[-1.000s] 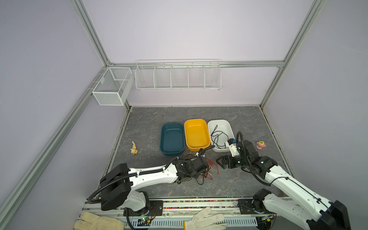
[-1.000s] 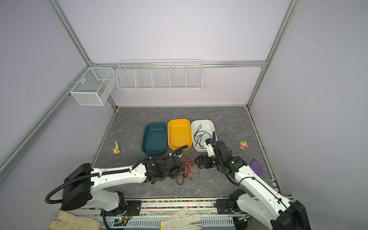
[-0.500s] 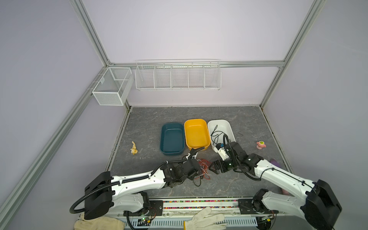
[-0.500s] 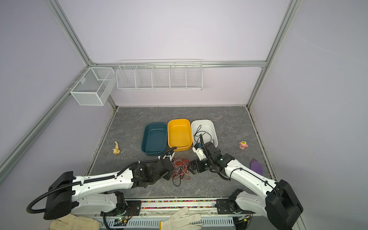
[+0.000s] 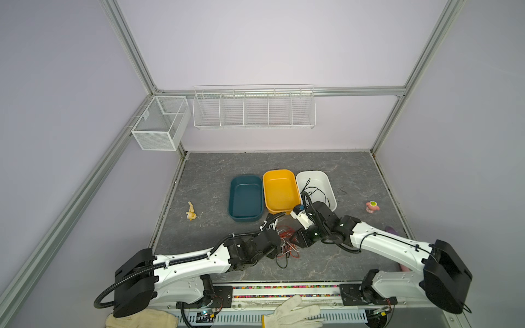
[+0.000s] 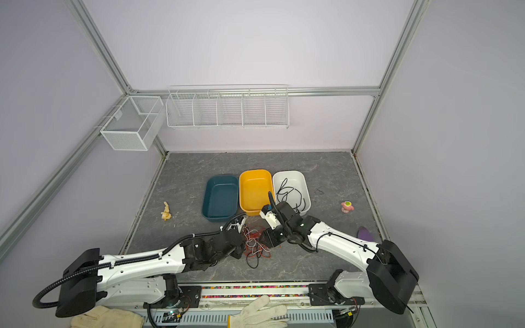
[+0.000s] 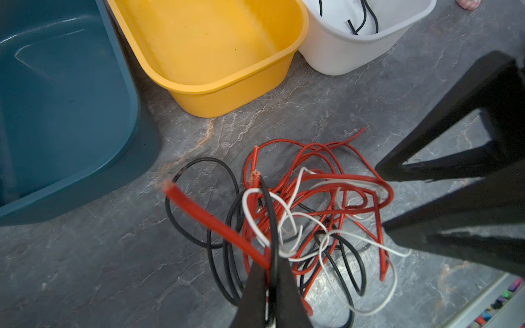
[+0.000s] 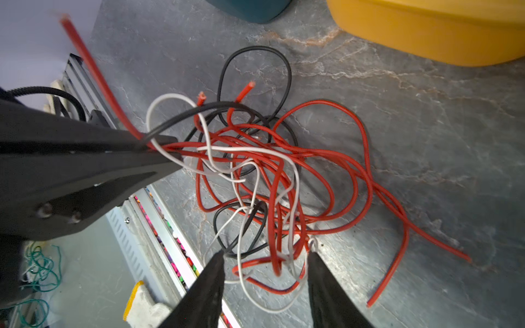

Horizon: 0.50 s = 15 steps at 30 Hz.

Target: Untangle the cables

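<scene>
Cables [image 5: 288,248]: light, limp tangle on surface [image 5: 326,267], lower centre of a top view. Left tool [image 7: 270,267] clamped on red, black, white strands. Right tool [image 8: 266,255] apart, straddling loops. Likely best hold: a free end.

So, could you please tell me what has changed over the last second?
The right end effector moved across to the cables, and its jaws narrowed around white and red strands without clamping them yet. The left end effector, shut on the cables, shifted a little to the left, dragging the tangle slightly with it. The bins stayed put.
</scene>
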### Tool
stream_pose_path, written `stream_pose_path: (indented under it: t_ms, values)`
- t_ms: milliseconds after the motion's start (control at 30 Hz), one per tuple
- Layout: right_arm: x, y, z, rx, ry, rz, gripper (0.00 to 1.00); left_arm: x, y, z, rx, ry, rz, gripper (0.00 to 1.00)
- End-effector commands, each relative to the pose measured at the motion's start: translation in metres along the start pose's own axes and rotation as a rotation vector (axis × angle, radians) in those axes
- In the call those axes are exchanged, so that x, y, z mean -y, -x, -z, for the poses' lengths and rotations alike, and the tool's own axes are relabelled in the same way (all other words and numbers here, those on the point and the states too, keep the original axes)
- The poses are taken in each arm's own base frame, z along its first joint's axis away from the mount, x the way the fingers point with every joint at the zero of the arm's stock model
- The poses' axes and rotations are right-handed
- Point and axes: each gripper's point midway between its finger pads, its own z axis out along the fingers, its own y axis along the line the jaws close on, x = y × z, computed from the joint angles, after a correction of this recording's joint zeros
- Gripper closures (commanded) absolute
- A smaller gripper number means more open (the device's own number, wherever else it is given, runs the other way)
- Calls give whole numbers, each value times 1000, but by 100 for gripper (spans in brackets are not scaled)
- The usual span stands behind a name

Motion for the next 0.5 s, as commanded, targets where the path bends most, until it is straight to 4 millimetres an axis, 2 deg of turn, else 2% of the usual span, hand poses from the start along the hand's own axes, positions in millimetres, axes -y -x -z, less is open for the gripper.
stream_pose_path:
  t_ms: [0, 133, 267, 400, 467]
  values:
    - [3, 7, -5, 13, -32, 3, 58, 2, 4, 3, 35, -35, 54, 93]
    - [9, 10, -4, 33, -71, -8, 72, -1, -2, 4, 42, -45, 61, 91]
    - [4, 15, -2, 55, -53, -1, 93, -3, -7, 5, 44, -53, 69, 87]
    - [4, 13, -5, 42, -54, 3, 93, -4, -10, 5, 44, -63, 74, 81]
    - [4, 13, -4, 49, -59, 5, 93, -4, -10, 6, 44, -66, 76, 75]
